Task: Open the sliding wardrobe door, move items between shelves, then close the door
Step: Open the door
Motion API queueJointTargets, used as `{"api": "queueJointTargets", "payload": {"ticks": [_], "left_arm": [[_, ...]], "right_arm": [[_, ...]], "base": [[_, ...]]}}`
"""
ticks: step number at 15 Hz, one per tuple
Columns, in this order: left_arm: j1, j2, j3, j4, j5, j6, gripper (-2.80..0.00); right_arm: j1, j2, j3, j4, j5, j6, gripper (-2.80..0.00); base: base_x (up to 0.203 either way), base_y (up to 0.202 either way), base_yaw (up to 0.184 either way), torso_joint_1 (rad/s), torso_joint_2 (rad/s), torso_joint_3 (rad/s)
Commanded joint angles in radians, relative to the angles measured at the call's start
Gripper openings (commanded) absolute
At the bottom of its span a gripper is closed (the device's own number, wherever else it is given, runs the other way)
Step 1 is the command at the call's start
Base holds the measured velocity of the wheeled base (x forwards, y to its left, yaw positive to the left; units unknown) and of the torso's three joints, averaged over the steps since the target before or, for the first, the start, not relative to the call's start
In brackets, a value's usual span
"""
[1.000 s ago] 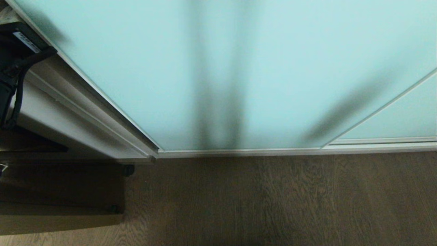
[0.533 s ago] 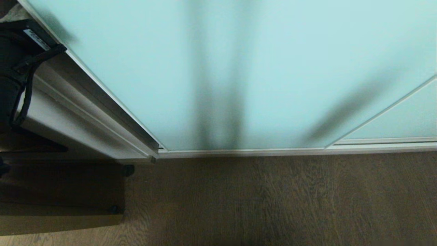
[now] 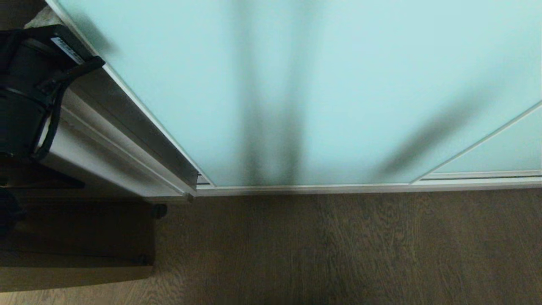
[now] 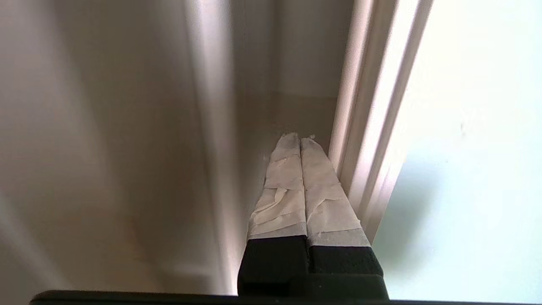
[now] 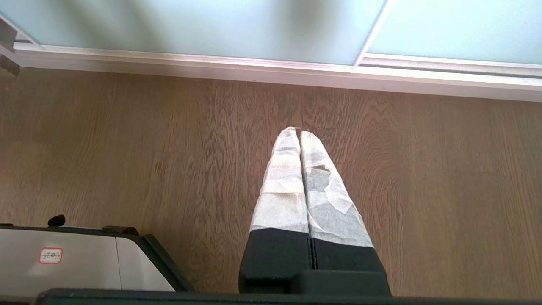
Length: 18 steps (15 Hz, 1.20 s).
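Note:
The sliding wardrobe door (image 3: 338,84) is a frosted aqua panel filling most of the head view. A narrow gap stands between its left edge and the wardrobe side post (image 3: 106,148). My left arm (image 3: 29,84) reaches in at the upper left. In the left wrist view my left gripper (image 4: 300,137) is shut and empty, its taped fingers (image 4: 326,190) lying in the gap right against the door's silvery frame (image 4: 372,127). A pale inner board (image 4: 283,114) shows past the tips; I cannot tell if it is one of the shelves. The items are hidden. My right gripper (image 5: 300,132) hangs shut over the floor.
A second aqua panel (image 3: 499,148) overlaps behind the door at the right. The white bottom track (image 3: 338,188) runs along the brown wooden floor (image 3: 338,254). Dark wooden furniture (image 3: 76,237) stands at the lower left. My base's grey cover (image 5: 63,258) shows in the right wrist view.
The door's left edge has slid to the right, widening the gap at the side post. My left arm has moved right along with it. The right arm has stayed still.

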Motion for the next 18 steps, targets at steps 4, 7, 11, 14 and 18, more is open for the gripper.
{"api": "queueJointTargets", "payload": {"ticks": [4, 7, 11, 14, 18], "left_arm": [[-0.078, 0.006, -0.001, -0.003, 0.0, 0.023, -2.8], [-0.164, 0.006, 0.019, 0.02, -0.007, 0.026, -2.8], [-0.205, 0.055, 0.006, 0.024, -0.036, 0.026, -2.8], [-0.223, 0.097, -0.021, 0.022, -0.054, 0.026, -2.8], [-0.302, 0.145, -0.05, 0.021, -0.052, 0.026, -2.8]], "right_arm": [[0.0, -0.002, 0.0, -0.001, 0.0, 0.0, -2.8], [0.0, -0.002, 0.0, -0.001, 0.0, 0.0, -2.8], [0.0, -0.002, 0.0, -0.001, 0.0, 0.0, -2.8], [0.0, -0.002, 0.0, -0.001, 0.0, 0.0, -2.8], [0.0, -0.002, 0.0, -0.001, 0.0, 0.0, -2.8]], "base": [[0.0, 0.0, 0.0, 0.0, 0.0, 0.0], [0.0, 0.0, 0.0, 0.0, 0.0, 0.0], [0.0, 0.0, 0.0, 0.0, 0.0, 0.0], [0.0, 0.0, 0.0, 0.0, 0.0, 0.0], [0.0, 0.0, 0.0, 0.0, 0.0, 0.0]]}}
